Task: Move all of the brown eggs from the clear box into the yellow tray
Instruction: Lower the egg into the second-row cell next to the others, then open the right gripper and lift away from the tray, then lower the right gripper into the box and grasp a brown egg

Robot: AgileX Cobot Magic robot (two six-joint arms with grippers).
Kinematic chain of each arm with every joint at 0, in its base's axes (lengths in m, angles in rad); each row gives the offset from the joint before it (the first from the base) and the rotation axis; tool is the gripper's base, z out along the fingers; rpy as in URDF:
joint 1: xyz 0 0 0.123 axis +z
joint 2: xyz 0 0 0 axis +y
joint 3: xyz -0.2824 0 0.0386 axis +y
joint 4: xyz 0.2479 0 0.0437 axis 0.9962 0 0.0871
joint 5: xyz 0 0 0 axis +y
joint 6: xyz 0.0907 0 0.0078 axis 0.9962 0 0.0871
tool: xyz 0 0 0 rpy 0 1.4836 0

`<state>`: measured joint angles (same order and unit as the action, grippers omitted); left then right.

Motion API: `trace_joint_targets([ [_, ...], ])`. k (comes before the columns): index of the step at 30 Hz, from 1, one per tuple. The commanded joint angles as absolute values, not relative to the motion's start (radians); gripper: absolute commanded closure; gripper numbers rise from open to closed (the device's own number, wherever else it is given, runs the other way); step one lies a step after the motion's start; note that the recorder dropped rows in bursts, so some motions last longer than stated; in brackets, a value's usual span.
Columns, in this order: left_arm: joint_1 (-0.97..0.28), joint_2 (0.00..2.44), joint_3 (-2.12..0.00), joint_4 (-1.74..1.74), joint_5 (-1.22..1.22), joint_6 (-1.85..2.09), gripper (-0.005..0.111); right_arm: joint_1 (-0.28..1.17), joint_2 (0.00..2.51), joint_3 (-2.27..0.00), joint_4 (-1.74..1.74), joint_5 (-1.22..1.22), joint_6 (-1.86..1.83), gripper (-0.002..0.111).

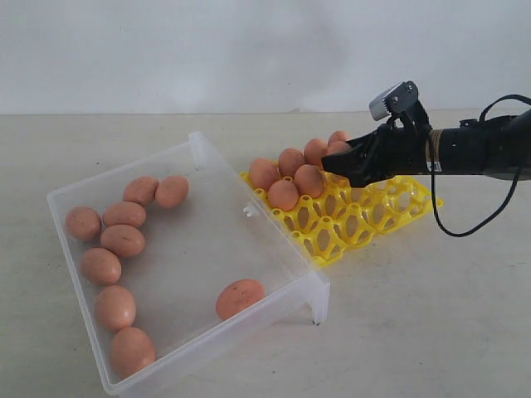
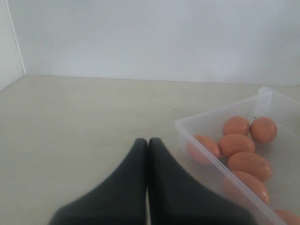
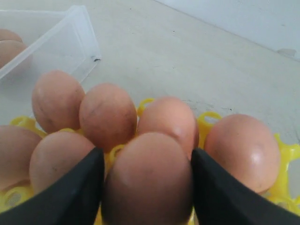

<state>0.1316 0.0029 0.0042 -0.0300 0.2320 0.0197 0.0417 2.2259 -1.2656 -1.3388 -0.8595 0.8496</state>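
Over the yellow tray [image 1: 357, 228], right gripper [image 1: 338, 162] is opening around one brown egg [image 3: 147, 178], seemingly not yet seated. Roughly six others sit in tray's back rows; nine lie in clear box [image 1: 199, 249]; left gripper [image 2: 148, 150] closed, empty, just beside that box.

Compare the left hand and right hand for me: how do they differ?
The left hand is shut on nothing; the right hand is opening around a brown egg. The left hand sits beside the clear box; the right hand is over the yellow tray. Both hands are black.
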Motion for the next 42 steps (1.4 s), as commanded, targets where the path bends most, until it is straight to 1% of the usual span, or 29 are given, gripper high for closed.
trace_joint_targets([
  [1,0.128,0.0,0.0,-0.035,0.232,0.02,0.111,0.043,2.221,-1.269,-1.33,-0.884,0.843,0.045],
  [11,0.128,0.0,0.0,-0.035,0.232,0.02,0.111,0.043,2.211,-1.269,-1.328,-0.908,0.874,0.045],
  [13,0.128,0.0,0.0,-0.035,0.232,0.02,0.111,0.043,2.184,-1.269,-1.33,-0.949,0.961,0.045],
  [17,0.128,0.0,0.0,-0.035,0.232,0.02,0.111,0.045,2.092,-1.269,-1.312,-1.108,1.249,0.047],
  [19,0.128,0.0,0.0,-0.035,0.232,0.02,0.111,0.061,2.039,-1.269,-1.289,-1.19,1.381,0.054],
  [20,0.128,0.0,0.0,-0.035,0.232,0.02,0.111,0.075,2.009,-1.269,-1.283,-1.217,1.439,0.062],
  [24,0.128,0.0,0.0,-0.035,0.232,0.02,0.111,0.177,1.9,-1.269,-1.295,-1.221,1.488,0.099],
  [25,0.128,0.0,0.0,-0.035,0.232,0.02,0.111,0.209,1.878,-1.269,-1.298,-1.221,1.483,0.106],
  [26,0.128,0.0,0.0,-0.035,0.232,0.02,0.111,0.254,1.859,-1.269,-1.298,-1.219,1.478,0.108],
  [28,0.128,0.0,0.0,-0.035,0.232,0.02,0.111,0.36,1.835,-1.269,-1.301,-1.167,1.43,0.108],
  [31,0.128,0.0,0.0,-0.035,0.232,0.02,0.111,0.533,1.823,-1.269,-1.308,-1.027,1.279,0.108],
  [32,0.128,0.0,0.0,-0.035,0.232,0.02,0.111,0.607,1.823,-1.269,-1.314,-0.933,1.19,0.108],
  [34,0.128,0.0,0.0,-0.035,0.232,0.02,0.111,0.704,1.827,-1.269,-1.322,-0.731,0.995,0.108],
  [37,0.128,0.0,0.0,-0.035,0.232,0.02,0.111,0.891,1.835,-1.272,-1.276,-0.1,0.696,0.108],
  [38,0.128,0.0,0.0,-0.035,0.232,0.02,0.111,0.942,1.856,-1.291,-1.252,0.192,0.607,0.108],
  [40,0.128,0.0,0.0,-0.035,0.232,0.02,0.111,0.991,1.903,-1.334,-1.236,0.502,0.586,0.108],
  [42,0.128,0.0,0.0,-0.035,0.232,0.02,0.111,1.001,1.947,-1.39,-1.112,0.67,0.556,0.109],
])
